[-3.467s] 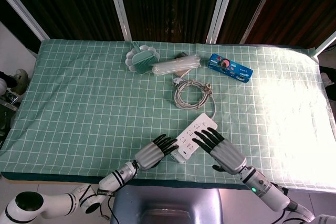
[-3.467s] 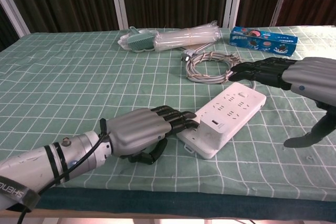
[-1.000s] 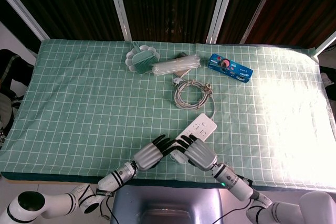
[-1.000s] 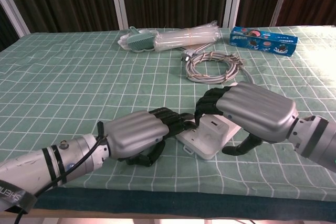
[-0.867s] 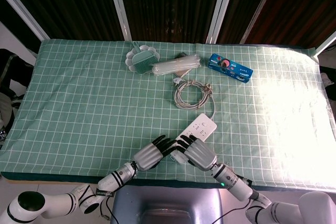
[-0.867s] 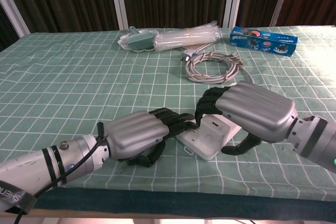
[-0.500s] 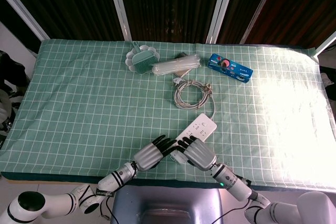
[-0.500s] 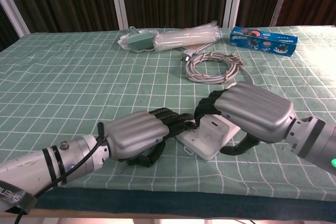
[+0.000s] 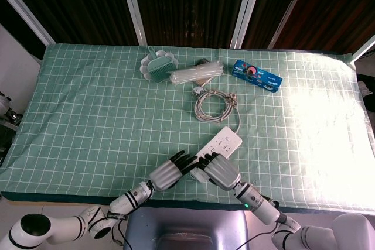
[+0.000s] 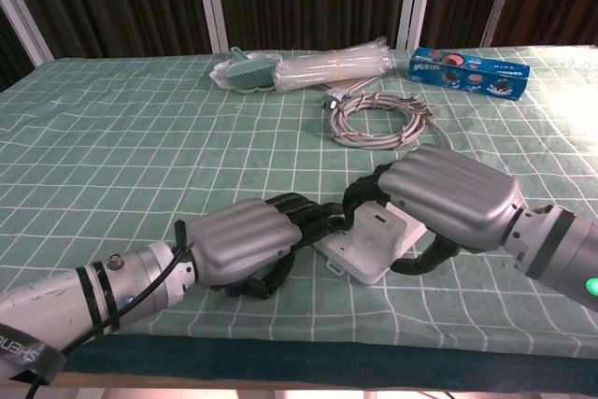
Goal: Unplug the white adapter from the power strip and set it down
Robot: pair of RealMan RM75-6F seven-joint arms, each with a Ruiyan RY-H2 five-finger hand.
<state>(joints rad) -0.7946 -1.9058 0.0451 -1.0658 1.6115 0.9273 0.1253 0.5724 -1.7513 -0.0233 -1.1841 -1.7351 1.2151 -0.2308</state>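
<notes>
The right hand (image 10: pixel 439 195) is now curled over the near end of the white plastic power strip (image 9: pixel 221 144) — grasp unconfirmed. The white adapter, hidden beneath, appears plugged. The left hand (image 10: pixel 245 240) is pressed against the strip's near-left corner, holding nothing.

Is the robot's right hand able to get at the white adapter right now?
Probably yes. The right hand is already arched over the near end of the power strip, fingers curled down where the adapter should be. The left hand presses the strip's side without blocking it.
</notes>
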